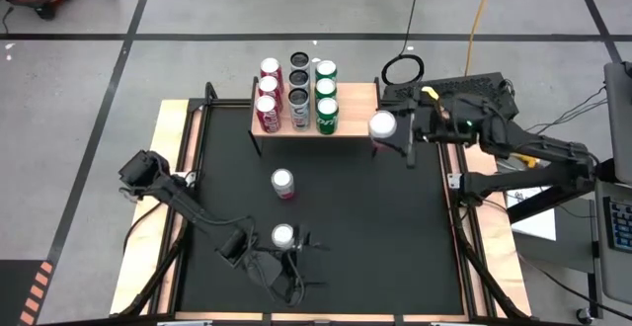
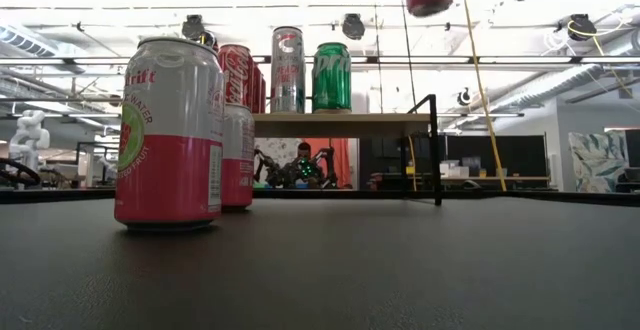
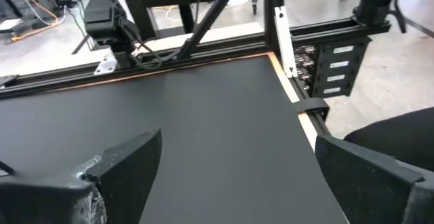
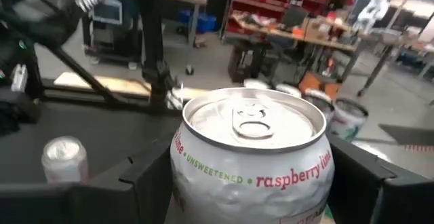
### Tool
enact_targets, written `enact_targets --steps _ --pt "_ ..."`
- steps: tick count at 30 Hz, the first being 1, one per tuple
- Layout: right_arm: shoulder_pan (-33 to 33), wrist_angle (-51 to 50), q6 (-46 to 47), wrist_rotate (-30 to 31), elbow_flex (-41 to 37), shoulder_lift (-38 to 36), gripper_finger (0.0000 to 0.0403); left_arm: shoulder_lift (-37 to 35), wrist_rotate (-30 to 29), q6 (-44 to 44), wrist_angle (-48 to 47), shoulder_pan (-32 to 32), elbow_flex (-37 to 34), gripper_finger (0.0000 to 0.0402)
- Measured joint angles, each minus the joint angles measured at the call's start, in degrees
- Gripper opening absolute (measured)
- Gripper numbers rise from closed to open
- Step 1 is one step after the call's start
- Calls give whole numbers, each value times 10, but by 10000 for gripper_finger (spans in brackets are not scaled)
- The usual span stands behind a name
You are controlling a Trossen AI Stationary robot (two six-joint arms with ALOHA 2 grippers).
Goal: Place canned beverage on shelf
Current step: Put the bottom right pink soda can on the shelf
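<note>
A white and pink raspberry-lime can [image 4: 254, 156] hangs in my right gripper [image 1: 387, 134], just off the right end of the shelf [image 1: 357, 99] and higher than the cans that stand on it. The shelf is a light-wood board on black legs at the table's far side, and its right end is bare. My left gripper [image 1: 301, 267] stands open near the table's front edge, beside a white-topped can [image 1: 283, 235] that stands upright on the mat. Nothing shows between its fingers [image 3: 122, 166] in the left wrist view. My right gripper pinches the can's side wall [image 4: 182, 176], a little below the rim, between its two fingers [image 4: 146, 180]. The fingers lie level and come from the table's right side. The can stands upright, tab up, lifted clear of the mat and the shelf.
On the shelf stand three rows of cans: red [image 1: 268, 87], silver-dark [image 1: 299, 94] and green [image 1: 326, 94]. Another pink and white can [image 1: 283, 183] stands mid-mat. The black mat [image 1: 395, 237] lies bare on the right half. Wooden strips [image 1: 168, 198] edge the table.
</note>
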Motion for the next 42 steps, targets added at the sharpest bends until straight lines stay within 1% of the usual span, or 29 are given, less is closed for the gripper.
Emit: enact_targets --steps 4,13,18,20,25,28,31,33,36,42 --pt "-64 12 -5 -94 -16 19 275 0 0 0 0 13 0 389" --pt "-212 119 -4 -269 -24 105 275 0 0 0 0 44 0 389" --pt "-305 170 7 -414 -24 166 275 0 1 -1 -5 59 0 389" --pt "-336 197 18 -452 -24 191 275 0 1 -6 -6 65 0 389" --pt "-392 285 60 -513 -24 255 275 0 2 -15 -6 79 0 389" --pt "-412 342 92 -530 -24 290 275 0 3 -16 -6 88 0 389" --pt "-425 382 109 -531 -24 317 275 0 3 -16 -6 99 0 389" --pt "-431 400 107 -535 -24 333 275 0 3 -16 -6 106 0 389" --pt "-440 419 102 -559 -24 356 275 0 3 -16 -6 115 0 389" --pt "-463 436 100 -561 -24 385 275 0 3 -21 -6 124 0 389"
